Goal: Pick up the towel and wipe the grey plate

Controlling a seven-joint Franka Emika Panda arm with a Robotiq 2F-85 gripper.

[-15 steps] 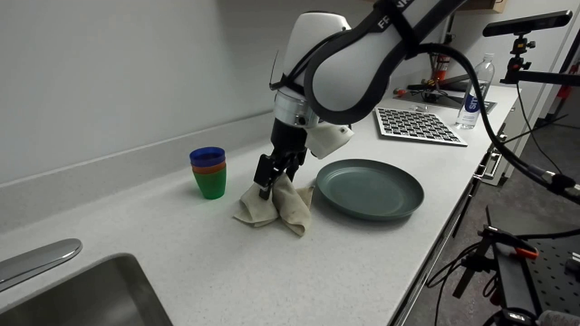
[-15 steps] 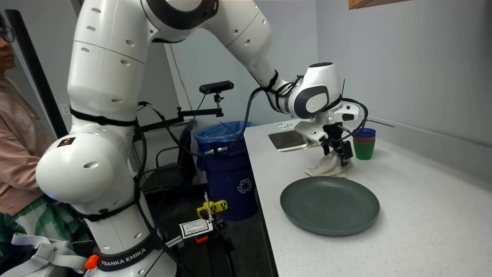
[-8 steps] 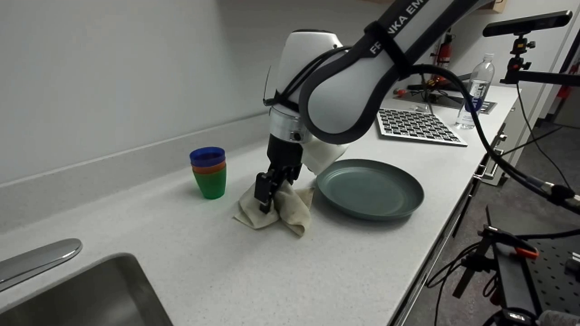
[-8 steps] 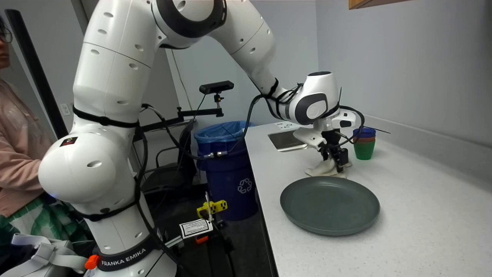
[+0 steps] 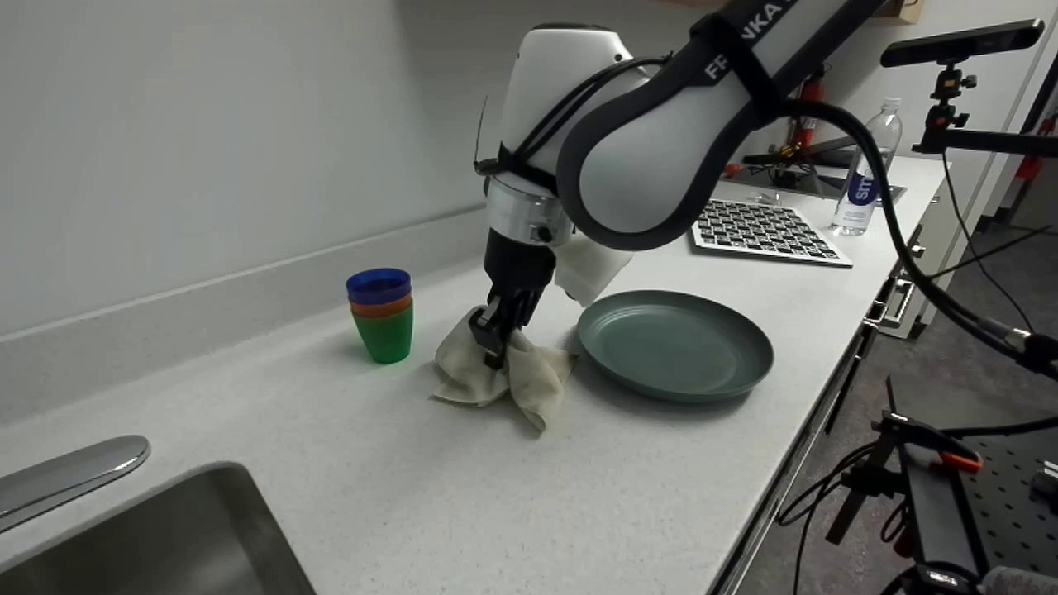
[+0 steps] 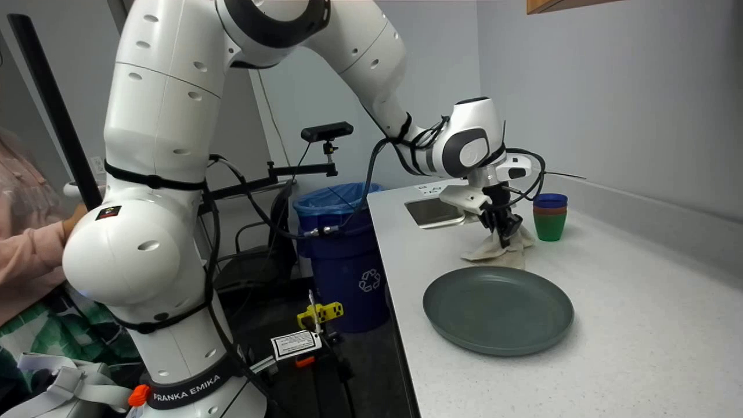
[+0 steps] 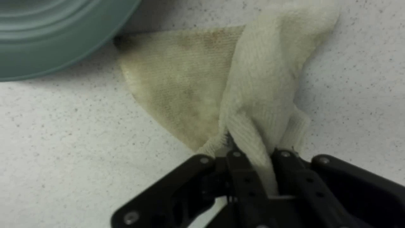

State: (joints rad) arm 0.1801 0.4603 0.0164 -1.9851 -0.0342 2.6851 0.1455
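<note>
Gripper point(image 7: 258, 155) is pinching beige towel point(image 7: 253, 85) btwn fingers; grey-green plate point(image 7: 53, 41) is lying up-L of them in wrist view, just past towel's dark corner, prob. next dir.

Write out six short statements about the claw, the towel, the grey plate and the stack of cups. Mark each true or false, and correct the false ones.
1. The claw is shut on the towel. True.
2. The grey plate rests on the counter. True.
3. The towel is spread across the grey plate. False: it is bunched on the counter beside the grey plate.
4. The cup stack is blue at the top and green at the bottom. True.
5. The cup stack stands on the grey plate. False: it stands on the counter, apart from the grey plate.
6. The towel is spotless. False: brownish marks show on it in the wrist view.
</note>
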